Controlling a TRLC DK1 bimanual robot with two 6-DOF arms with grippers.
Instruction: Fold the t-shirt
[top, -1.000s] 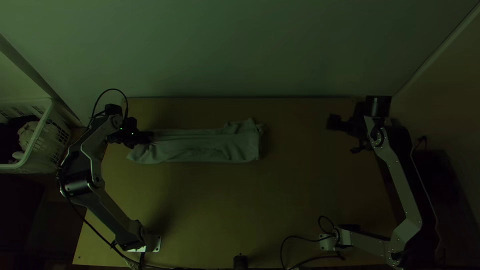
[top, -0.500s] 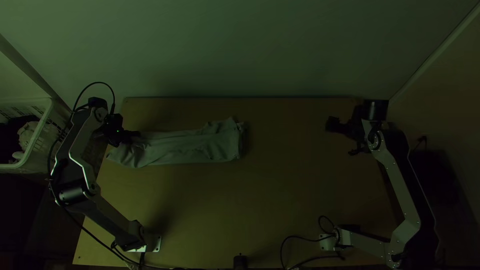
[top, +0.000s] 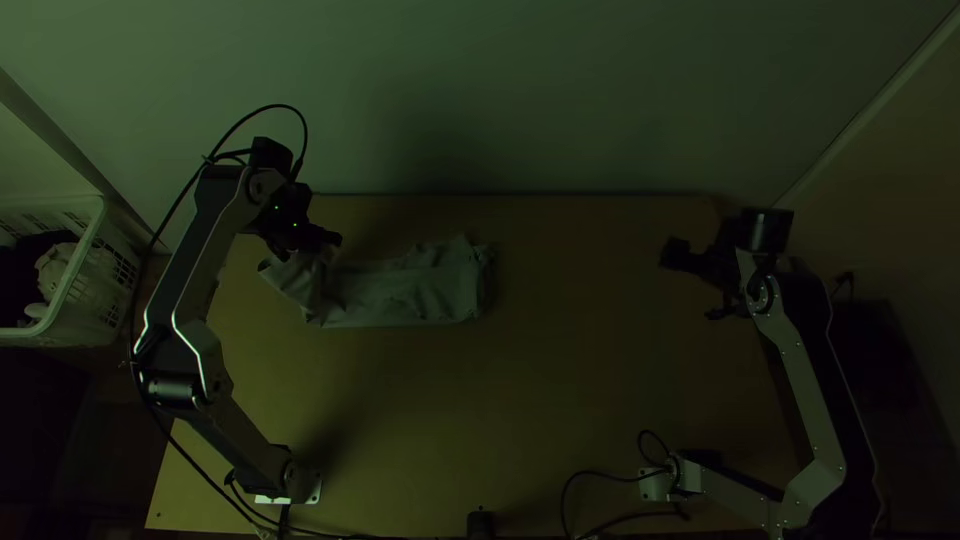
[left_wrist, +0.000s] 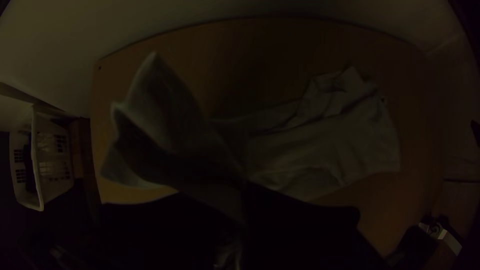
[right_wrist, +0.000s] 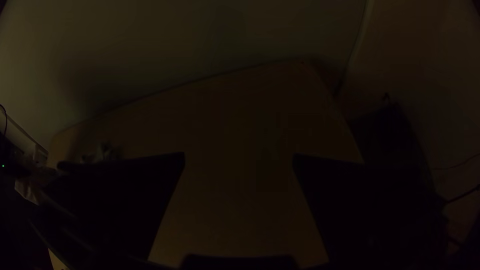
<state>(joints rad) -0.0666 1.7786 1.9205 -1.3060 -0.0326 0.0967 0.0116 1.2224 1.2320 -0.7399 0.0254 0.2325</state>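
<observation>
In the top view the grey-green t-shirt (top: 405, 293) lies as a long folded strip on the left back of the table, its left end lifted and bent. My left gripper (top: 330, 240) is above that end. In the left wrist view the t-shirt (left_wrist: 325, 145) runs up to my left gripper (left_wrist: 245, 187), which is shut on a bunched part, with a loose flap hanging beside the fingers. My right gripper (top: 695, 282) stands over the right back of the table, away from the cloth; in the right wrist view my right gripper (right_wrist: 239, 157) is open over bare wood.
A white basket (top: 85, 275) holding cloth items stands off the table's left edge. The wooden table (top: 560, 400) has a wall (top: 480, 100) along its back edge. Cables (top: 600, 480) lie near the right arm's base.
The t-shirt first slid left with my left gripper; then that gripper moved right and towards the back, lifting the cloth's left end over. The right arm has shifted only slightly.
</observation>
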